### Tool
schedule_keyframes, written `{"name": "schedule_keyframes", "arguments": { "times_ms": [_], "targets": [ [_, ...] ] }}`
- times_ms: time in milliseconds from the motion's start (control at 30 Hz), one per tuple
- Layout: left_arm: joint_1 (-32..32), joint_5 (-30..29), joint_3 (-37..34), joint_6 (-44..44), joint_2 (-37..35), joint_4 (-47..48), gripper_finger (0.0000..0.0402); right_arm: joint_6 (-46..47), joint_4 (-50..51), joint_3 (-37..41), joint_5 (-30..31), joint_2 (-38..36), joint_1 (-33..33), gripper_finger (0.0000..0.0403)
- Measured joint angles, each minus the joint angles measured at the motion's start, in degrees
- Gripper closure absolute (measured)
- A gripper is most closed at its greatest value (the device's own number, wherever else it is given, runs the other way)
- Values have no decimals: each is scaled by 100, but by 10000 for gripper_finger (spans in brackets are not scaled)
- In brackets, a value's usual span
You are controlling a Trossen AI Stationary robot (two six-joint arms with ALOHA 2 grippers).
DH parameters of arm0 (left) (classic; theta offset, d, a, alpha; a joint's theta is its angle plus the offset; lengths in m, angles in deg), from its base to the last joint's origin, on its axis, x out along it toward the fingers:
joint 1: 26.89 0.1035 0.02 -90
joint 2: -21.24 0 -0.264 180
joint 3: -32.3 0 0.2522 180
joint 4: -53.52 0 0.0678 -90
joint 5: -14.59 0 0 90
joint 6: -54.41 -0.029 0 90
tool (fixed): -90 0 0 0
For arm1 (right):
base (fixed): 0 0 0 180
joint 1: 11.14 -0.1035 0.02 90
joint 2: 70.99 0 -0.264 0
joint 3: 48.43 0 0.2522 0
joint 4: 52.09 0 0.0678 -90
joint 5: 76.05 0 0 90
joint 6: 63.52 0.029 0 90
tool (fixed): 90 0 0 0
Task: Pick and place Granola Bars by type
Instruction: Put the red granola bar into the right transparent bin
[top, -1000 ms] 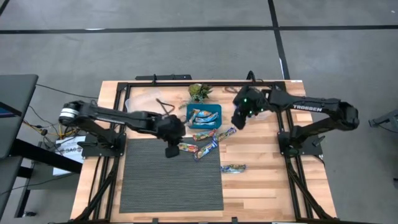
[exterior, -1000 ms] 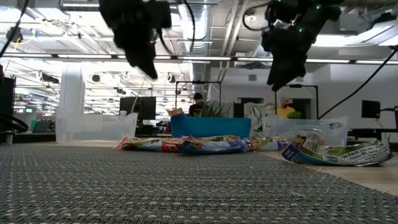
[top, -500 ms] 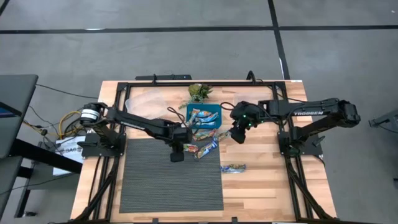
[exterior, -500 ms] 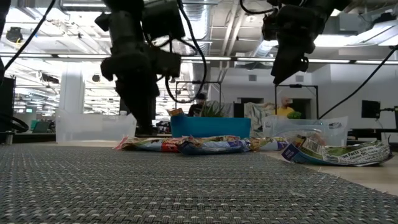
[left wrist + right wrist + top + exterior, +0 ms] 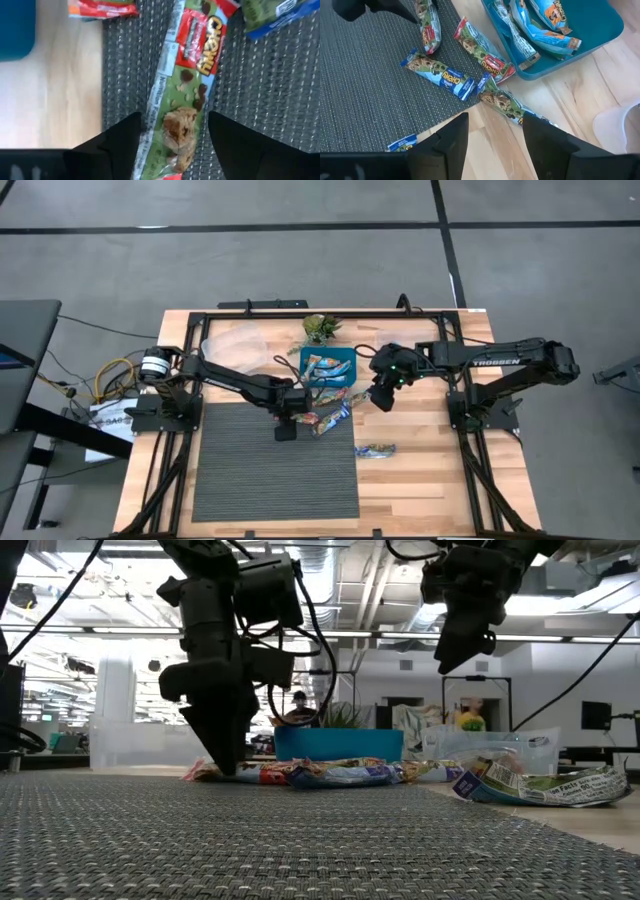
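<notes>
Over the last second our left gripper [image 5: 226, 762] has dropped from well above the table to the top edge of the grey mat [image 5: 240, 470], and its fingers now stand open on either side of a red-and-green granola bar [image 5: 186, 95] lying flat there. Nothing is gripped yet; the wrist view shows the bar between the two fingers [image 5: 235, 140], so we judge the descent is done and closing is the next step. Our right gripper [image 5: 381, 396] has come forward from the table's far edge and now hovers open and empty above the loose bars [image 5: 440, 71] beside the blue bin [image 5: 348, 358]. That bin already holds several blue-wrapped bars [image 5: 547, 27]. One more bar [image 5: 375, 449] lies apart on the bare wood near the mat's right edge.
</notes>
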Motion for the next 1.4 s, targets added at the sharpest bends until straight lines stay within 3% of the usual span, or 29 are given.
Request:
{"name": "schedule_keyframes", "arguments": {
  "times_ms": [167, 333, 500, 733, 1033, 1167, 1400],
  "targets": [
    [-24, -336, 0, -25, -7, -22, 227, -1, -111, 0, -2, 0, -1, 230],
    [-24, -165, 0, 227, -11, -29, 315, 11, -245, 0, -81, 0, -2, 234],
    [-29, 106, 4, 769, -110, -58, 391, 512, -895, 0, -598, 0, 0, 233],
    [-27, -330, 638, 1822, -489, -41, 389, 1487, -1705, 0, -911, 13, 70, 238],
    [109, -1905, 1964, 2384, -935, -55, 399, 1988, -2977, 0, -1418, 13, 373, 237],
    [263, -1867, 2370, 2146, -933, -106, 401, 2098, -3531, 0, -1502, 13, 461, 239],
    [302, -1583, 2511, 2067, -925, -350, 401, 2066, -3599, 0, -1256, 15, 654, 239]
  ]
}}
